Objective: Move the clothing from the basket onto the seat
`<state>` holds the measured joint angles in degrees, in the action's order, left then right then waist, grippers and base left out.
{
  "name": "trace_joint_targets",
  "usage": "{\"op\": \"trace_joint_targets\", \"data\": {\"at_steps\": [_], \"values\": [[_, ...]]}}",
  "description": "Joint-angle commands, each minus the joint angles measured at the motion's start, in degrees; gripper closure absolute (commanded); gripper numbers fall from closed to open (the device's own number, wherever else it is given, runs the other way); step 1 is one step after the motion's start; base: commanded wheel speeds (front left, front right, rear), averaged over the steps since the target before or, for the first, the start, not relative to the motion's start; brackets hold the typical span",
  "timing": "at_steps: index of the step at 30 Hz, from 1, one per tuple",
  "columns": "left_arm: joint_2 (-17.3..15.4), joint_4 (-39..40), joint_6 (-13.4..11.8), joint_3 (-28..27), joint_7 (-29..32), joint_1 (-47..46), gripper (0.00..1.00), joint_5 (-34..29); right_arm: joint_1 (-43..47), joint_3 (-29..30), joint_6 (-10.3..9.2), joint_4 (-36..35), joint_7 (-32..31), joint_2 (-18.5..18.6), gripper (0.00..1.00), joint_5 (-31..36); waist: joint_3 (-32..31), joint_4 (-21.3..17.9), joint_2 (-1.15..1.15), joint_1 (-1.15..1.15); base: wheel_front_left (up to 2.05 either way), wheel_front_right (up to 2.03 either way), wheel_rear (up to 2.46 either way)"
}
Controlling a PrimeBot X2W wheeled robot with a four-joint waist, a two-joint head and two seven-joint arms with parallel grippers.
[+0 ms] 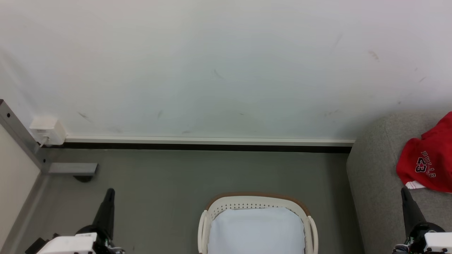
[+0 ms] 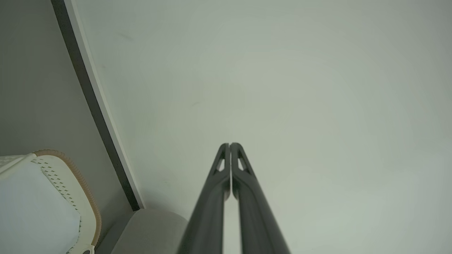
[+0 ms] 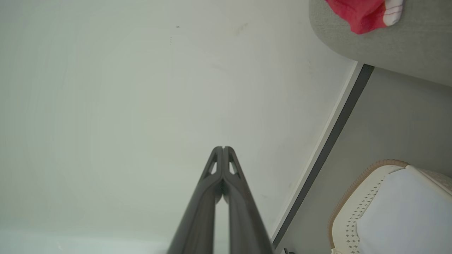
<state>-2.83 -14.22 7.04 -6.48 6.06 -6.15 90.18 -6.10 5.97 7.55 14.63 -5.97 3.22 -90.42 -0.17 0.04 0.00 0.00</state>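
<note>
Plain white wall point(image 1: 212, 70), grey floor point(image 1: 169, 176), with plenty of open floor left of the one basket point(image 1: 256, 195). The sofa point(image 1: 374, 169) edge is near its right side. One jersey point(image 1: 429, 162) lies crumpled on the sofa, and one pale cloth point(image 1: 256, 229) lines the basket. Two grippers, left point(image 2: 230, 144) and right point(image 3: 223, 148), both pinched closed on nothing.

Soft, even indoor light, with no glare and no hard shadows. In the head view the plain white wall point(image 1: 226, 63) is bright and in focus. The pale white-blue cloth point(image 1: 256, 229) at 6 o'clock looks nearly washed out. The red sports jersey point(image 1: 429, 158) at 3 o'clock is vivid. Both wrist views have a greenish cast. The left wrist view dims toward its corners, and the long dark fingers point(image 2: 208, 211) of the left hand point(image 2: 230, 144) blur slightly at 6 o'clock.
</note>
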Motion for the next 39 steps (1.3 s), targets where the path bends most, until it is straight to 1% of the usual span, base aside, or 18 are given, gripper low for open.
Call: {"op": "trace_joint_targets", "data": {"at_steps": [1,5,39], "values": [[-0.12,0.33,0.09,-0.19,0.4,-0.69,1.0,1.05,-0.95,0.36,-0.11,-0.29,-0.22,-0.17,1.0,-1.33,0.04,-0.01,0.0,0.0,0.0,0.0,0.0],[-0.08,0.42,0.09,-0.3,0.82,-0.75,1.0,2.74,-0.87,0.67,-0.12,-0.3,-0.52,-0.25,1.0,-2.47,0.16,-0.04,0.0,0.0,0.0,0.0,0.0],[-0.09,0.39,0.09,-0.28,0.8,-0.69,1.0,2.49,-0.79,0.66,-0.12,-0.29,-0.59,-0.25,1.0,-2.07,0.16,-0.04,0.0,0.0,0.0,0.0,0.0]]}}
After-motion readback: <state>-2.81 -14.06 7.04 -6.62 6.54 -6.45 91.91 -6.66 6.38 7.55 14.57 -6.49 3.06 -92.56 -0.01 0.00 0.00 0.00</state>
